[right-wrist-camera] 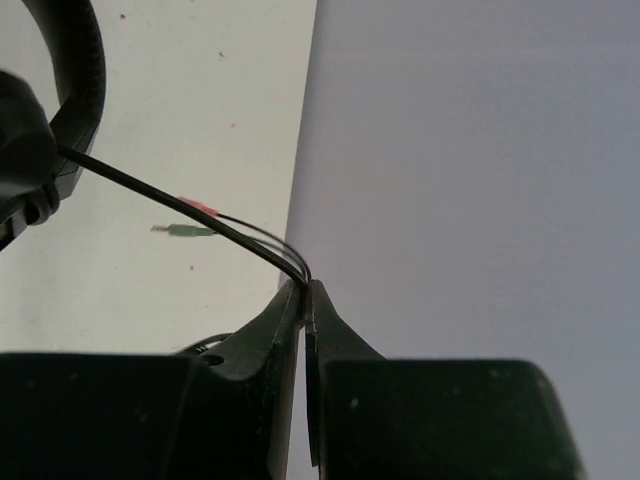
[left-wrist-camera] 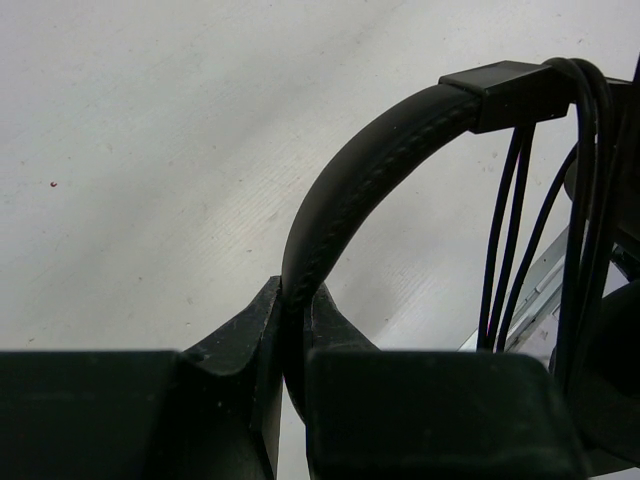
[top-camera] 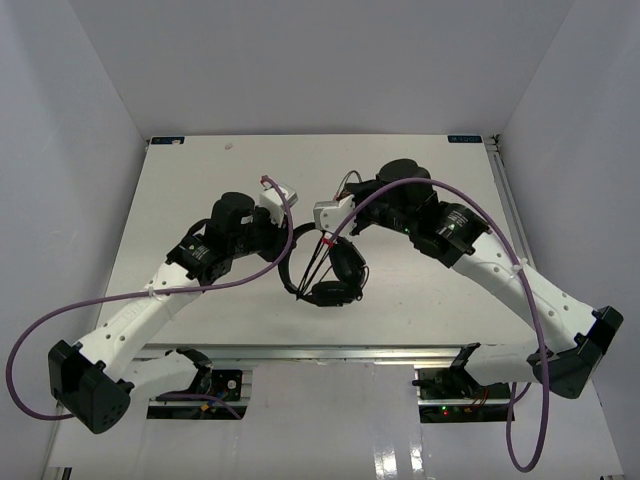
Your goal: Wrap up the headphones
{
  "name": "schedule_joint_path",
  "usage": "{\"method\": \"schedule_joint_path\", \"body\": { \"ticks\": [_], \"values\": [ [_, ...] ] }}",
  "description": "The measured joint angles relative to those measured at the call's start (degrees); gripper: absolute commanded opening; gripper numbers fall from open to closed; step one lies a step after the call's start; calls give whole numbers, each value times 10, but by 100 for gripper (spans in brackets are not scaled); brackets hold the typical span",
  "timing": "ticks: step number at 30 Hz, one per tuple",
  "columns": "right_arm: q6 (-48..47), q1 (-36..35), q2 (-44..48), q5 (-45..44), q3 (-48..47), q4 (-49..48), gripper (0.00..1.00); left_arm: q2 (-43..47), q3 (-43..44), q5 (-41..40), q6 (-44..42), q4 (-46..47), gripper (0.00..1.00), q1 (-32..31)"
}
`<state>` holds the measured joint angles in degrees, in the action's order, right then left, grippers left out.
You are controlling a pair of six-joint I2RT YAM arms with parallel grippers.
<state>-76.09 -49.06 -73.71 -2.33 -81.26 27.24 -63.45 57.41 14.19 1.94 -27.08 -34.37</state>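
The black headphones (top-camera: 332, 290) are held over the middle of the table between both arms. My left gripper (top-camera: 287, 250) is shut on the padded headband (left-wrist-camera: 360, 180), which arches up out of the jaws (left-wrist-camera: 298, 295). Several strands of the thin black cable (left-wrist-camera: 510, 230) hang over the headband's slider on the right. My right gripper (top-camera: 326, 232) is shut on the thin cable (right-wrist-camera: 150, 190), pinched at the fingertips (right-wrist-camera: 306, 285). The cable runs taut from there to the headset (right-wrist-camera: 70, 80). A red plug (right-wrist-camera: 200, 206) and a green plug (right-wrist-camera: 185, 231) stick out just past the grip.
Thick purple robot cables (top-camera: 470, 205) loop over both arms. White walls (right-wrist-camera: 470, 150) close in the table (top-camera: 200, 180) on the left, right and back. A metal rail (top-camera: 330, 352) runs along the near edge by the arm bases.
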Motion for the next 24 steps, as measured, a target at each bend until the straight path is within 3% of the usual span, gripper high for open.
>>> {"method": "schedule_joint_path", "body": {
  "ticks": [15, 24],
  "values": [
    [195, 141, 27, 246, 10, 26, 9, 47, 2, 12, 33, 1, 0, 0],
    [299, 186, 27, 371, 52, -28, 9, 47, 16, 54, 48, -9, 0, 0]
  ]
}}
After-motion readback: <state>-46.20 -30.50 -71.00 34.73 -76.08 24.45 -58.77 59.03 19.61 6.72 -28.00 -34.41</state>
